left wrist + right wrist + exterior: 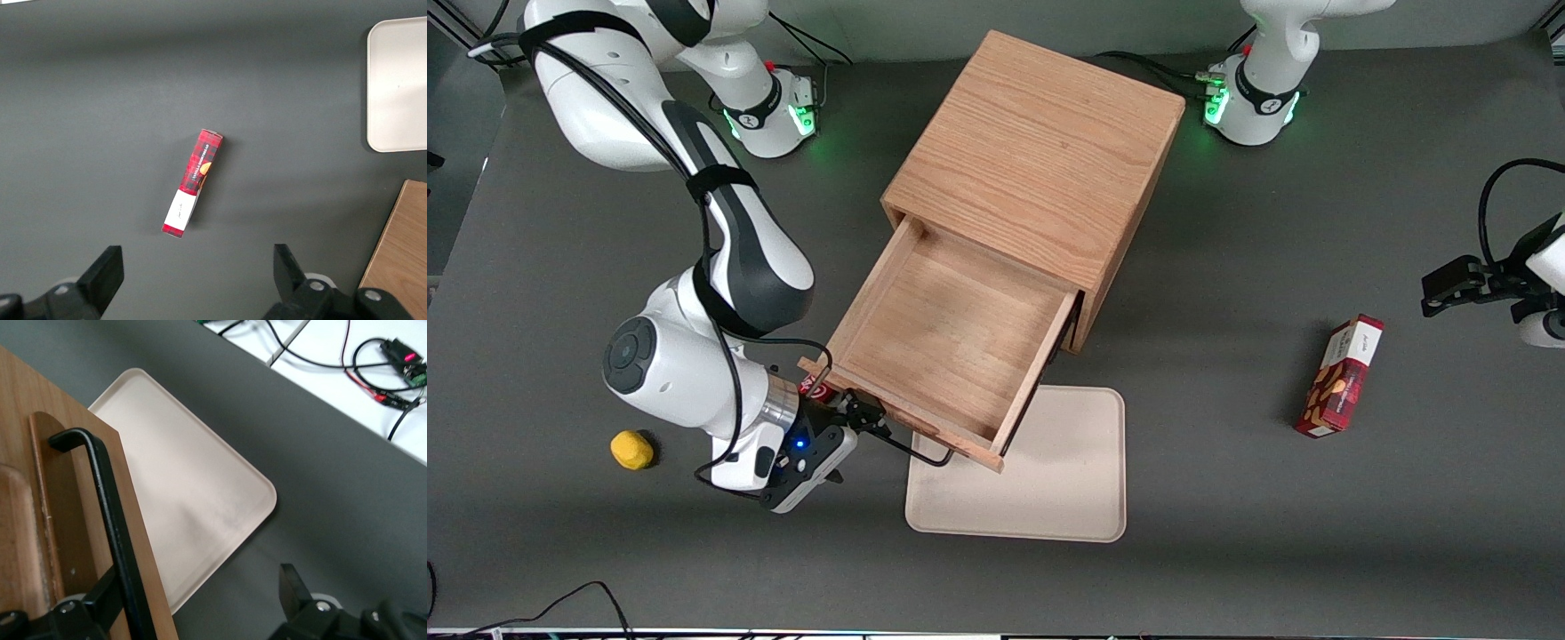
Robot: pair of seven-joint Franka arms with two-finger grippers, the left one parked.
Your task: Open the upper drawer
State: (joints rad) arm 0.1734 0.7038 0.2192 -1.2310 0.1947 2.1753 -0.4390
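- One upper drawer (951, 342) stands pulled far out of the oak cabinet (1040, 151) toward the front camera; we note a shallow, rectangular light-wood box with visible grain and a bare floor.
- Thin black wire handle (110, 513) runs along the drawer front, a bent rod with a squared corner.
- Gripper (854, 418) sits at the handle, at the drawer corner nearest the working arm's end of the table. In the right wrist view we see the fingers spread wide, one dark finger (100, 600) against the rod and the other well apart from it; nothing is clamped.
- Cream tray (1040, 498), smooth, matte, rounded corners, lies flat under the drawer's front edge.
- Red carton (1341, 376), narrow and oblong, lies toward the parked arm's end.
- Small yellow lumpy object (632, 449) rests on the grey matte table (1227, 533) near the working arm.
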